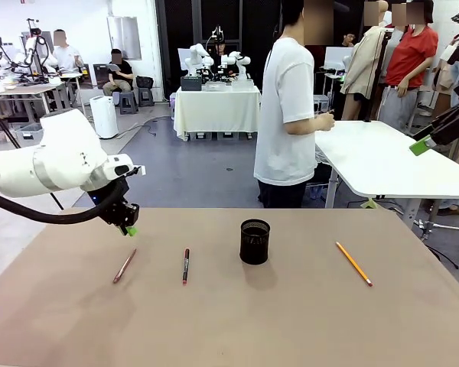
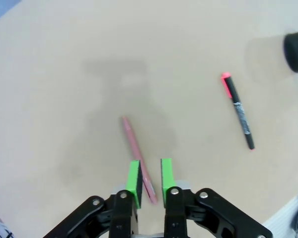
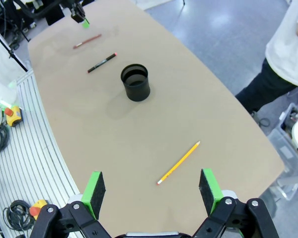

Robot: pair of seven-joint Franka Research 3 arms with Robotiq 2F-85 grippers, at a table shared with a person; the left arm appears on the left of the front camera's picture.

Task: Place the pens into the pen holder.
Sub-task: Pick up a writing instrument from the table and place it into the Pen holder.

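The brownish-red pen (image 1: pixel 125 265) lies on the brown table (image 1: pixel 291 321), left of the dark pen with red ends (image 1: pixel 185 265). My left gripper (image 1: pixel 129 228) hovers just above the brownish-red pen (image 2: pixel 136 152); its green pads (image 2: pixel 134 177) stand a narrow gap apart with nothing gripped. At mid-table stands the black mesh pen holder (image 1: pixel 255 241), empty in the right wrist view (image 3: pixel 135 82). The yellow pencil (image 1: pixel 353 263) lies to its right. My right gripper (image 1: pixel 421 145) hangs wide open high over the table's right end, above the pencil (image 3: pixel 179 162).
A person in a white shirt (image 1: pixel 287 115) stands beyond the far edge, next to a white table (image 1: pixel 390 164). The dark pen (image 2: pixel 237 110) lies apart from the left gripper. An emergency-stop box (image 3: pixel 12 115) and cables lie on the ribbed floor beside the table.
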